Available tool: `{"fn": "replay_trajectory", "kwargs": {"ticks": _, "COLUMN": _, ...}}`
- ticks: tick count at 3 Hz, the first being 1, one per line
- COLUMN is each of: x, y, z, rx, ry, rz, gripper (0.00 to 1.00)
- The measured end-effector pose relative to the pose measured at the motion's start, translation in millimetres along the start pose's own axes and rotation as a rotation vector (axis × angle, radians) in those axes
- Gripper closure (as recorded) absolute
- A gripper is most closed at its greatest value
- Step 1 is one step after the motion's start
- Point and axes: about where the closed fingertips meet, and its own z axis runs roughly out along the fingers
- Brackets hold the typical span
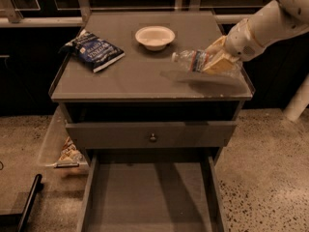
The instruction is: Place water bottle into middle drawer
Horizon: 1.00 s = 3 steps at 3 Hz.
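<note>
Gripper [218, 62] clamped around the water bottle [193, 60], holding it sideways just above the right side of the cabinet top [135, 76]; middle drawer [149, 197] stands pulled out below, well apart

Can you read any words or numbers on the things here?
Blue crinkly chip bag: white lettering, too blurred to read.
Small clear plastic water bottle, held by the claw above the grey cabinet top, right side: label band too blurred.
Crumpled packet left of the cabinet: unreadable.
Nothing else carries text.
</note>
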Motion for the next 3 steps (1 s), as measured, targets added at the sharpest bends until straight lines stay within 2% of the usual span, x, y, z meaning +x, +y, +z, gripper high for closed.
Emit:
{"fn": "replay_trajectory", "kwargs": {"ticks": 1, "x": 6, "y": 41, "z": -15, "rx": 0.023, "ry": -0.026, "rz": -0.074, "gripper": 1.0}}
{"fn": "replay_trajectory", "kwargs": {"ticks": 2, "x": 27, "y": 91, "z": -14, "rx": 0.012, "ry": -0.039, "rz": -0.114, "gripper": 1.0}}
{"fn": "replay_trajectory", "kwargs": {"ticks": 3, "x": 51, "y": 137, "z": -10, "rx": 0.003, "ry": -0.036, "rz": -0.124, "gripper": 1.0}}
